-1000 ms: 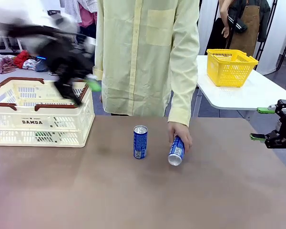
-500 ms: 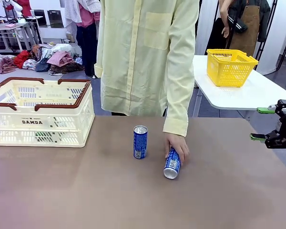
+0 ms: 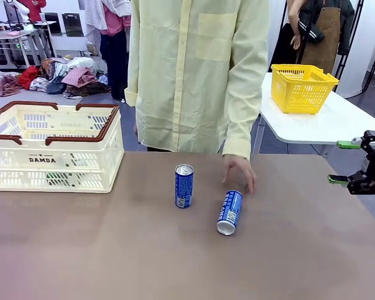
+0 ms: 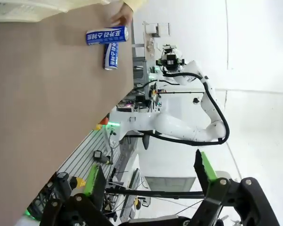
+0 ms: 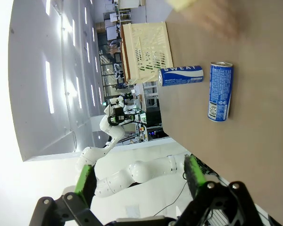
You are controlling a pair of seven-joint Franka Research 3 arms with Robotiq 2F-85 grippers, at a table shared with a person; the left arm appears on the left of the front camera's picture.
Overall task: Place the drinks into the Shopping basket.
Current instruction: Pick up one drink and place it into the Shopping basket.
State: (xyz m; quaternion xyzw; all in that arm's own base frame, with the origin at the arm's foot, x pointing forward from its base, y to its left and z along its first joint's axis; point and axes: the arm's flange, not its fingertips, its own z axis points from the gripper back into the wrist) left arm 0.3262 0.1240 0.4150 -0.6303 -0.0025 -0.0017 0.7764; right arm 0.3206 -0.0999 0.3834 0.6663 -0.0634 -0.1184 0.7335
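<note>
Two blue drinks with white print are on the brown table: one can (image 3: 184, 185) stands upright at the middle, the other (image 3: 229, 212) lies on its side just right of it. A person's hand (image 3: 240, 170) hovers right behind the lying can, off it. The cream Shopping basket (image 3: 53, 150) with brown handles sits at the far left. My right gripper (image 3: 341, 162) hangs open off the table's right edge. In the right wrist view it (image 5: 139, 176) is open and empty, with both cans (image 5: 180, 76) (image 5: 220, 91) far ahead. My left gripper (image 4: 148, 174) is open and empty, far from the cans (image 4: 106, 35) (image 4: 111, 55).
The person in a pale yellow shirt (image 3: 194, 69) stands at the table's far edge. A small yellow mesh basket (image 3: 302, 87) rests on a white side table at the back right. The near half of the brown table (image 3: 175, 262) is bare.
My left arm has swung away from above the basket and out of the front view. The person has laid the second can down and lifted the hand off it. My right arm stayed still.
</note>
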